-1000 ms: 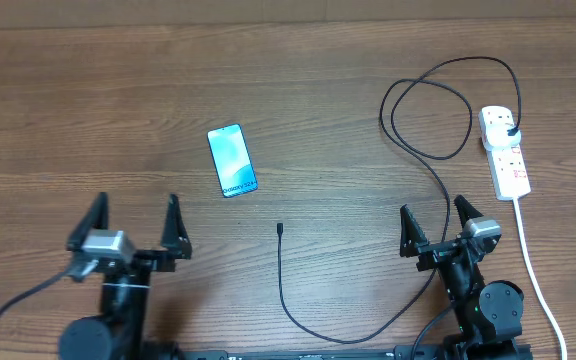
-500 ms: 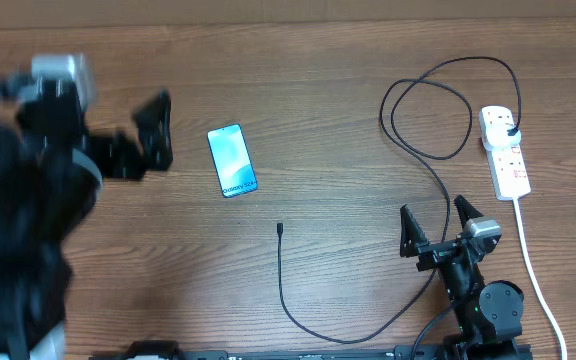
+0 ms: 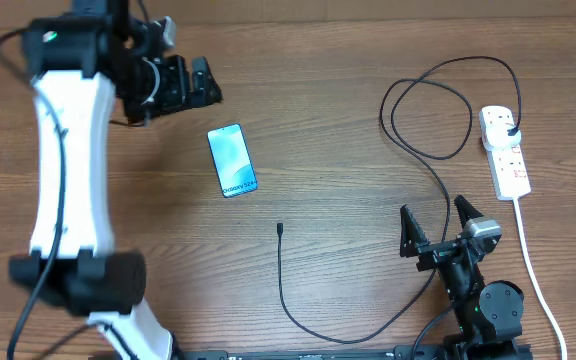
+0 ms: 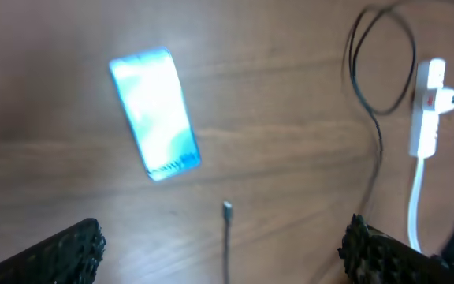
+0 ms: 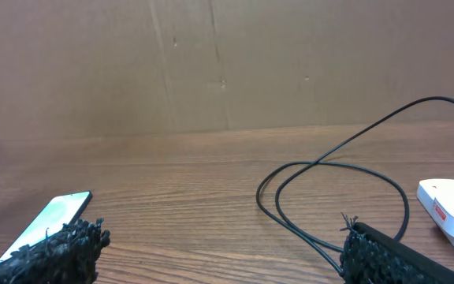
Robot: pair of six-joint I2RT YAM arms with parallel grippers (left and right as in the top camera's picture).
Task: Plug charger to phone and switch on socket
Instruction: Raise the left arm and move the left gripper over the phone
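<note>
Item by item, we are recording the following. The phone (image 3: 232, 161) is lying flat and face up on the wooden table (image 3: 348, 60), left of centre, its pale blue screen glowing and nothing plugged into it. The charger (image 3: 280, 270) is lying as a thin black cable. Its small connector tip (image 3: 280, 229) is resting on bare wood just below and to the right of the phone, apart from it. From there the line is curving along the near edge, rising close past the right arm and looping widely toward the far right. Its white plug (image 3: 511, 130) is sitting in the upper outlet of the socket (image 3: 508, 165), a white strip lying at the right edge with red marks showing. We cannot tell how its switches are set. A thick white cord (image 3: 540, 280) is trailing from the strip toward the near edge. The left gripper (image 4: 223, 229) is hanging above the table on a raised arm, beyond and to the left of the phone, its jaws standing wide with nothing between them. Its blurred wrist view is looking down on the phone, the connector tip and the strip. The right gripper (image 3: 434, 215) is sitting low near the front edge, jaws likewise spread wide and gripping nothing. Its wrist view is facing a plain cardboard wall (image 5: 211, 63) beyond the table.
</note>
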